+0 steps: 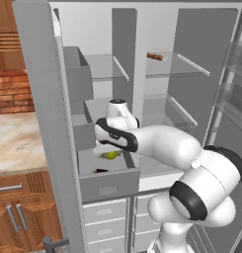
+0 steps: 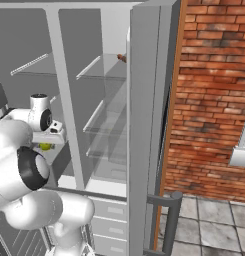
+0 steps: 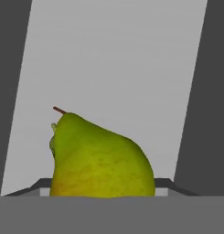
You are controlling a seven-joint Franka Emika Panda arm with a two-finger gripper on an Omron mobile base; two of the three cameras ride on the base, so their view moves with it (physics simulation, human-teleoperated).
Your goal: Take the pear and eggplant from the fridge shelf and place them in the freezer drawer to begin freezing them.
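- The pear (image 3: 100,160) sits right up against my hand camera and my fingertips show on both sides of it, right against it.
- Its stem points up and to the left in the hand view, with its broad belly low. That would suit a grip across the widest part, but this is my guess.
- From the left base view, the pear (image 1: 111,155) is directly beneath my wrist, inside the outline of the freezer drawer (image 1: 110,187) and above its floor.
- The right base view agrees, showing the pear (image 2: 45,146) as a yellow-green spot tucked under my hand.
- The drawer is pulled out from the left compartment with its flat front panel towards the base, so I can reach into the open box from above.
- A dark sliver (image 1: 99,171) lies low in the drawer behind the front panel. I take it for the eggplant, though it is too small to be sure.
- If so, I judge the task is near its end and only the pear needs to be set down.
- My wrist is bent downward so the fruit has only a short drop and should not roll.
- A reddish-brown skewer (image 1: 155,57) lies well apart on the upper glass shelf and is not my concern.
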